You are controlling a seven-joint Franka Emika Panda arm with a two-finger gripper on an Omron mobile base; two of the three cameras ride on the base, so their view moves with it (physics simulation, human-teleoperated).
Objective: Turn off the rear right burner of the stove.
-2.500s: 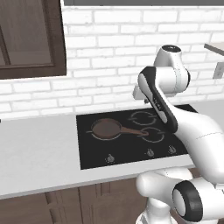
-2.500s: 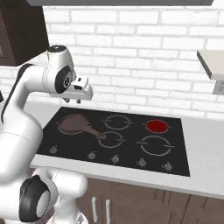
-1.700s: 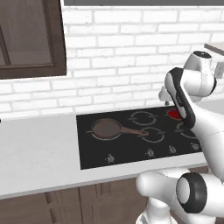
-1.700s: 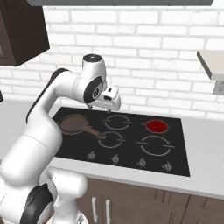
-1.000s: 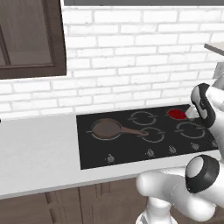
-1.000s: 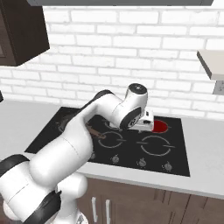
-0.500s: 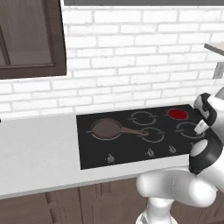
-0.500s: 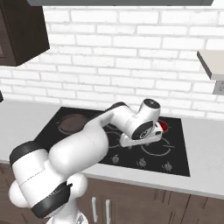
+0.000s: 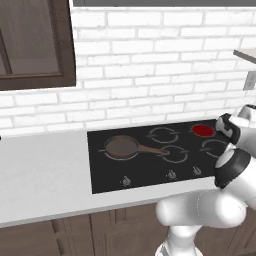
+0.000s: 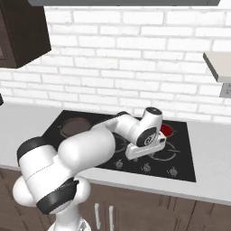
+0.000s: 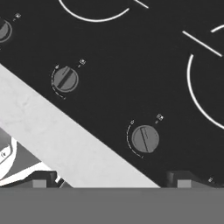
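Arm swung right, low over stove (image 9: pixel 150 160) knobs; rear right burner (image 9: pixel 202 130) glowing; jaws apart.

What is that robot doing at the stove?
The robot's arm is leaning low over the front of the stove, where the grey knobs are. The rear right burner is glowing red, so it is not off yet. A pan sits on a burner on the left. The gripper hovers just above the knobs, open, touching nothing.
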